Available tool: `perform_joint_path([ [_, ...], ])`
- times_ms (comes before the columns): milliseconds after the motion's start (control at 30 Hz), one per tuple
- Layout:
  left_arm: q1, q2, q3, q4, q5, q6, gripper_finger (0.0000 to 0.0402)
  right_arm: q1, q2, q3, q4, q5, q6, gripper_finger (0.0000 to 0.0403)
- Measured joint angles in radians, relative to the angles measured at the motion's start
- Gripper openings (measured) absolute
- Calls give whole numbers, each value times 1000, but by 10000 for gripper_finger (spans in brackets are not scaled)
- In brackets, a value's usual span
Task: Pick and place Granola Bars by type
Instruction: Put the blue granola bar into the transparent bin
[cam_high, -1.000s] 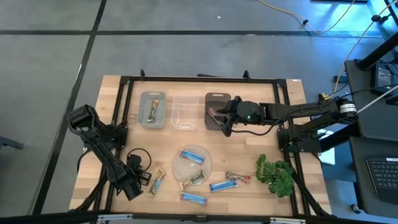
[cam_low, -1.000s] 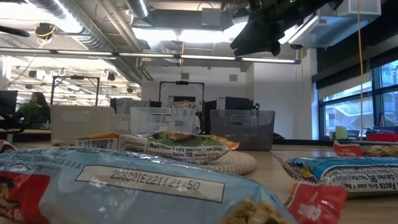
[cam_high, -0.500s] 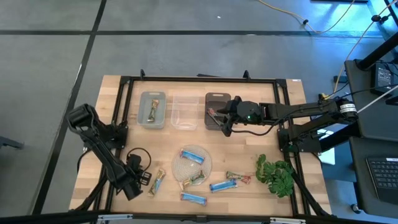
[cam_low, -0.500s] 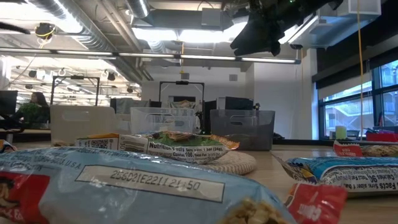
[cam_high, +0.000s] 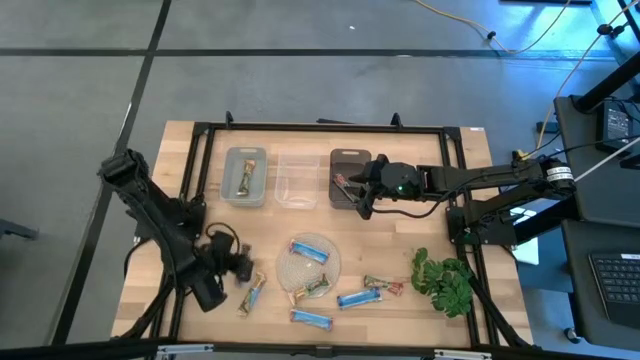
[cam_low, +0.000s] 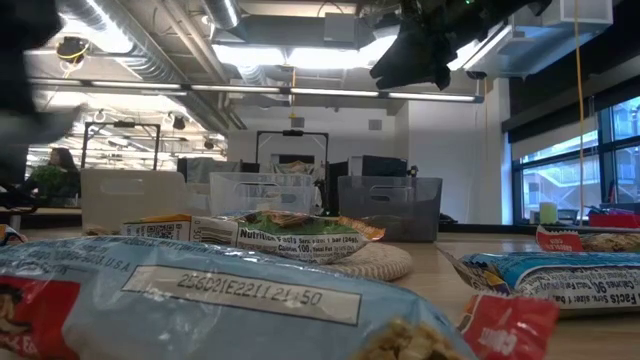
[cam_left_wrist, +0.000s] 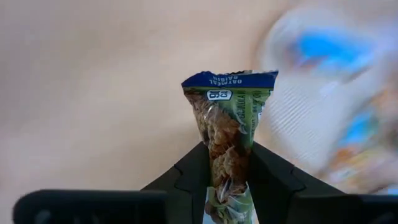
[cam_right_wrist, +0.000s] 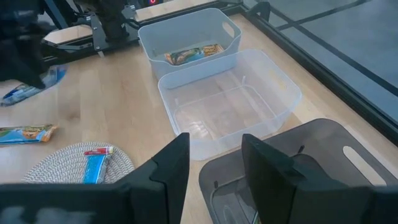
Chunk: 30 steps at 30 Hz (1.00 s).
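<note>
Granola bars lie scattered on the near half of the bench (cam_high: 200, 140): a blue one (cam_high: 309, 251) on the round mat (cam_high: 308, 262), others (cam_high: 360, 297) just beyond it toward the plant (cam_high: 445, 282), and one tan-green bar (cam_left_wrist: 228, 134) pinched at its end by the left claw (cam_left_wrist: 227, 180), near the bench's front left. One more tan-green bar (cam_high: 247, 176) already rests in the left bin (cam_high: 245, 198); the middle clear bin (cam_high: 297, 180) looks empty.

The right claw (cam_high: 363, 190) hangs over the dark bin (cam_high: 344, 158), fingers (cam_right_wrist: 168, 168) parted with nothing between them.

These bars look light and flat, with crinkly, slick wrappers and a brittle filling. A pinch across the crimped end or the narrow middle should hold; squeezing hard risks crumbling the bar.
</note>
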<state>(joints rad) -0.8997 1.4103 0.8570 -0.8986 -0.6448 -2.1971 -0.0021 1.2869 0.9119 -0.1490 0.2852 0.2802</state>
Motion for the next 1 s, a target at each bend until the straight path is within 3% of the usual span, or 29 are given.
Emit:
perform_joint_path([
  [67, 38, -44, 0, 0, -112, 69, 93, 0, 0, 0, 3, 0, 0, 150],
  [167, 124, -114, 0, 2, -196, 203, 93, 0, 0, 0, 3, 0, 0, 150],
  [433, 436, -263, 0, 66, -193, 595, 93, -1, 0, 0, 3, 0, 0, 150],
  [700, 747, -265, 0, 457, -31, 1154, 93, -1, 0, 0, 3, 0, -29, 150],
  [800, 865, -250, 0, 548, 54, 1243, 93, -1, 0, 0, 2, 0, -28, 150],
  [1000, 1048, -181, 0, 568, 192, 1276, 93, -1, 0, 0, 2, 0, -29, 150],
])
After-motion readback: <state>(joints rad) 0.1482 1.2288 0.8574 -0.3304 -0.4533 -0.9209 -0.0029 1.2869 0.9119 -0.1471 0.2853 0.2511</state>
